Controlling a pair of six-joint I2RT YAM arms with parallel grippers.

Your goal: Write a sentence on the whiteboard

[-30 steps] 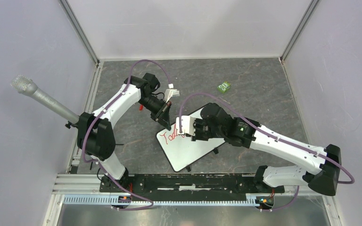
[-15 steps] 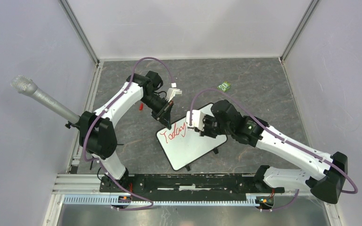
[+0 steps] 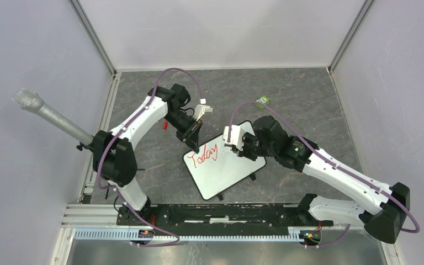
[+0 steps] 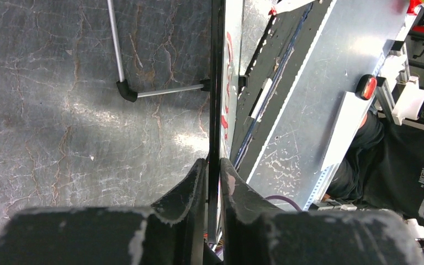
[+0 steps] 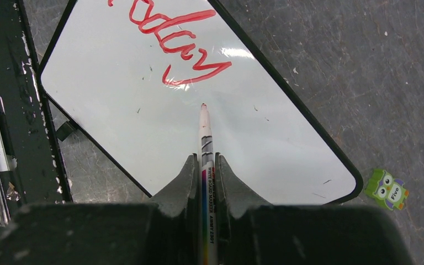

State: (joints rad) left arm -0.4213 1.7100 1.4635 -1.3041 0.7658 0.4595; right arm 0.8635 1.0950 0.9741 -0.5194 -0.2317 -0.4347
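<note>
On the table [image 3: 309, 105], right gripper [image 5: 203, 161] clenches a marker pen [image 5: 204, 130], tip at the whiteboard [image 5: 116, 127] to extend the sentence [image 5: 168, 47]; left gripper [image 4: 214, 165] straddles the rim, apparently steadying it, clamping unconfirmed.

Red handwritten lettering [image 5: 168, 45] slants across the flat white, dark-rimmed whiteboard [image 5: 132, 121]. Between the black right gripper [image 5: 204, 161] fingers, a white red-tipped marker pen [image 5: 204, 130] shows rainbow banding. The cracked-stone tabletop [image 5: 337, 66] is grey.

The whiteboard [image 3: 227, 172] rests on the dark worktop [image 3: 309, 110], turned diagonally to the edges: a white rectangle with rounded corners and a thin black rim. Near its far-left corner stands the sentence [image 3: 204, 156] – only one slanted red word, "Today"
</note>
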